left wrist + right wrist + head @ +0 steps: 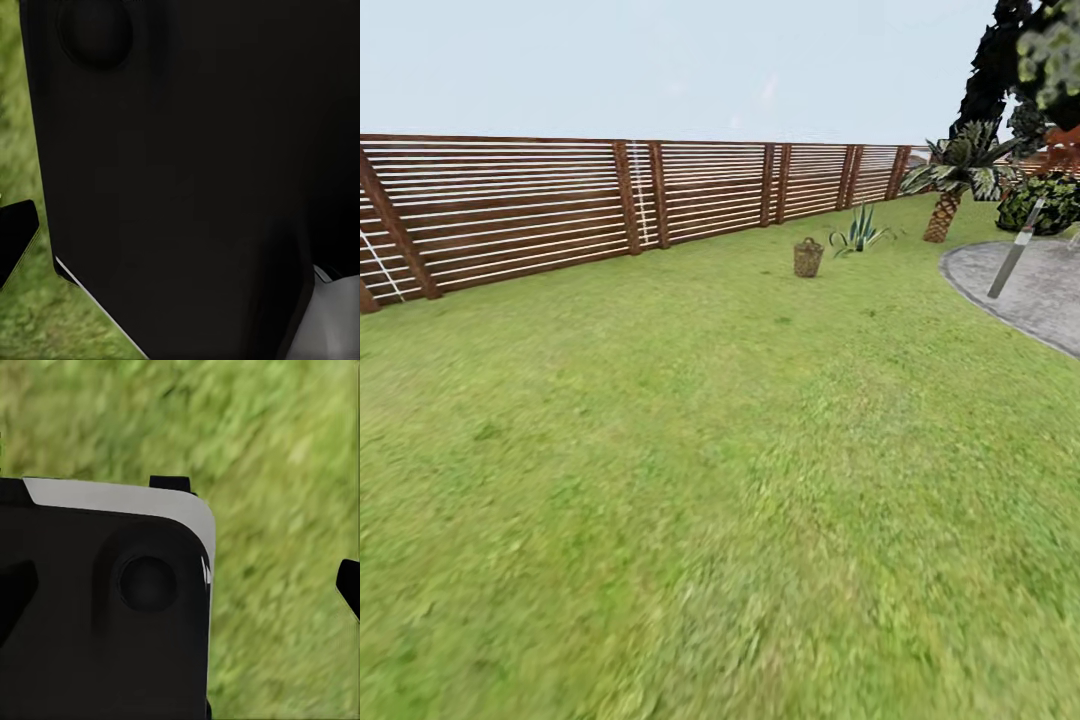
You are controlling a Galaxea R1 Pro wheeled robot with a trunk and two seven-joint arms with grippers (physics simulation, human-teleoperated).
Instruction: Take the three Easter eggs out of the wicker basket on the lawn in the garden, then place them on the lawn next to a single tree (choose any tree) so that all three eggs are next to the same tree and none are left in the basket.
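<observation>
From the head camera, the wicker basket (pixel 808 257) stands upright on the lawn (pixel 690 470), far off across open grass and near the wooden fence (pixel 560 205); a spiky green plant (pixel 860 232) sits just beside it, a small palm (pixel 952 185) grows further along, and a grey paved patch (pixel 1025 285) curves in at the right with a pale pole (pixel 1015 250) leaning over it. The basket is too small here to tell whether any eggs lie inside. A dark tree (pixel 1010 60) rises at the upper right corner. In the left wrist camera, a black body panel (pixel 195 180) of the robot blocks most of the picture, with grass alongside; one dark tip at the edge may be a finger, and I cannot tell how far that claw is open or whether it has hold of anything. In the right wrist camera, a black and grey robot part (pixel 105 607) sits over blurred grass, and again the claw's opening cannot be judged. The likely risk is the approach: driving up too fast or off line could knock the light basket over and spill whatever it holds. No writing, brand or label can be read anywhere.
</observation>
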